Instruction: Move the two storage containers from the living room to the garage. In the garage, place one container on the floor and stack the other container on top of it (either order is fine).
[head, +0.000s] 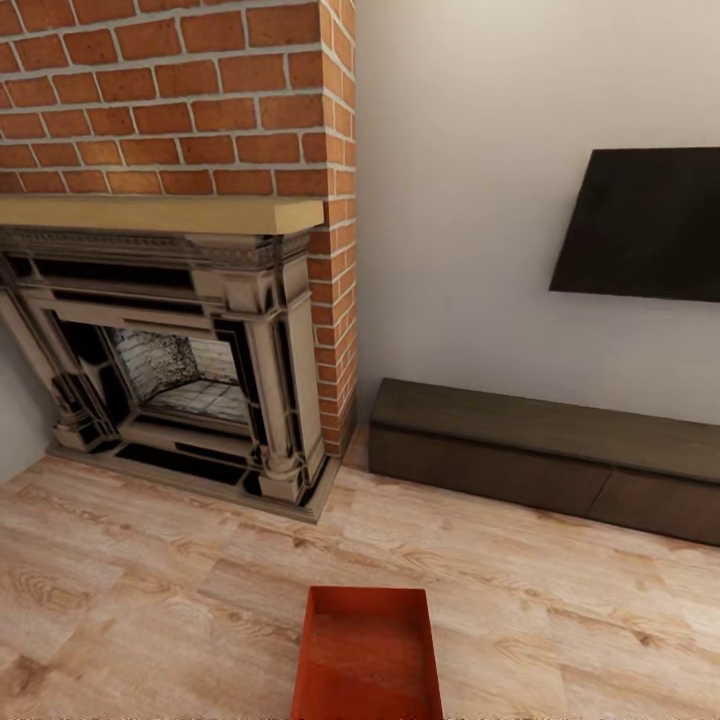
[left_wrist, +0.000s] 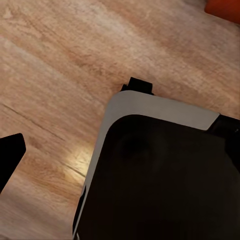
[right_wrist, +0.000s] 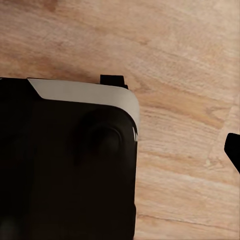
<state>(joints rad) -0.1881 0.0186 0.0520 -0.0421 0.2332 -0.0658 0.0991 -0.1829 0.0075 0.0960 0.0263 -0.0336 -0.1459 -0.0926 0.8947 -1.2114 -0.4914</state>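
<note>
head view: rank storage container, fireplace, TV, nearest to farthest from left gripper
1. Storage container: on the wood floor just ahead; its corner also shows in the left wrist view.
2. Fireplace: ahead-left, against the brick chimney.
3. TV: ahead-right, high on the far wall.
</note>
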